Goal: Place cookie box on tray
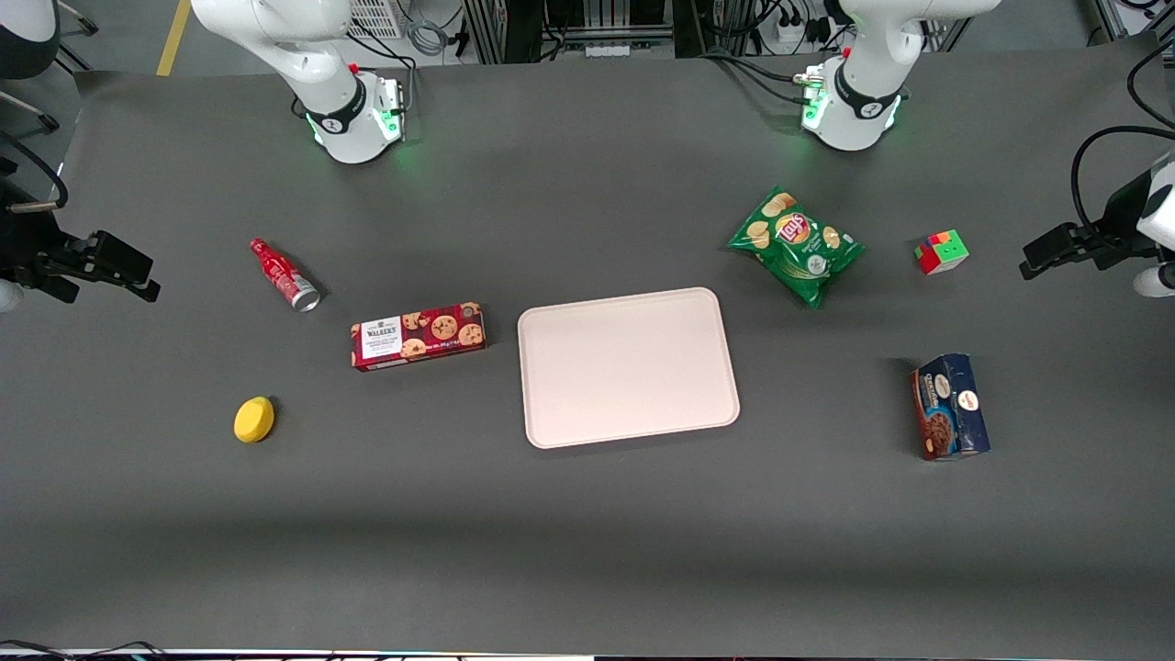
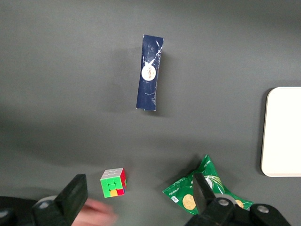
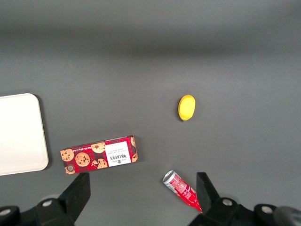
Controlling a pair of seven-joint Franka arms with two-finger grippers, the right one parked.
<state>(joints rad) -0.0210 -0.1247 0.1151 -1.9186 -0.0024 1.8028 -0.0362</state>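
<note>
My gripper [image 2: 136, 202] hangs open and empty above the table, well apart from the cookie box [image 2: 150, 72], whose long axis points away from my 2 fingers [image 2: 70, 197].

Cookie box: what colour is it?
Dark navy blue cookie box with brown cookies pictured; clearest in the front view. Gripper open, well clear of it.

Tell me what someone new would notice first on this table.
The big pale tray lying bare mid-table draws the eye first. Toward the working arm's end stands the navy cookie box, with a green chip bag and a colourful cube farther from the camera. The left gripper hangs open above the cube and bag.
</note>
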